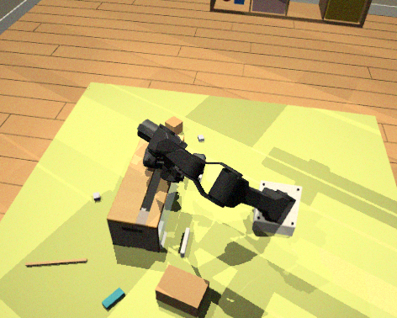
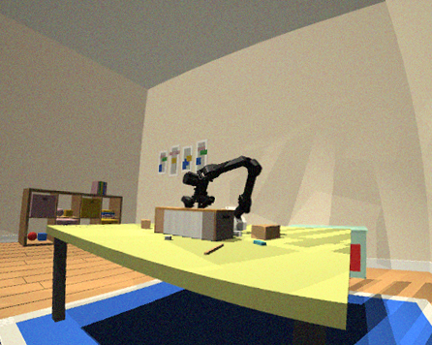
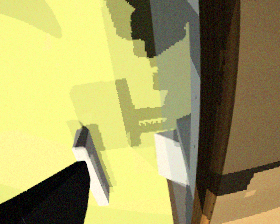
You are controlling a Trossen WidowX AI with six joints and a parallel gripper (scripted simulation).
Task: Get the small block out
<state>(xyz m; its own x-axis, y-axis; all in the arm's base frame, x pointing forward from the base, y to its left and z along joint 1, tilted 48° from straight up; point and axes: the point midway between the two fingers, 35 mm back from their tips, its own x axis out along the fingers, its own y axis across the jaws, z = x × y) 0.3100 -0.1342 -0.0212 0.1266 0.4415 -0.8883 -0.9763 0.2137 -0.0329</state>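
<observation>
The wooden box stands upright on the table, with a long dark slot in its top. Its clear front faces the arm's base. My gripper is open and empty, above the far half of the box. In the wrist view only one dark finger shows, at the lower left. A pale piece shows at the near end of the clear front; I cannot tell whether it is inside. I cannot make out the block on the shelf; the arm and the box top hide much of the inside.
A white bar lies before the clear front. Small grey cubes lie beyond and behind the box. A wooden cube, a brown block, a teal block and a thin stick lie around it.
</observation>
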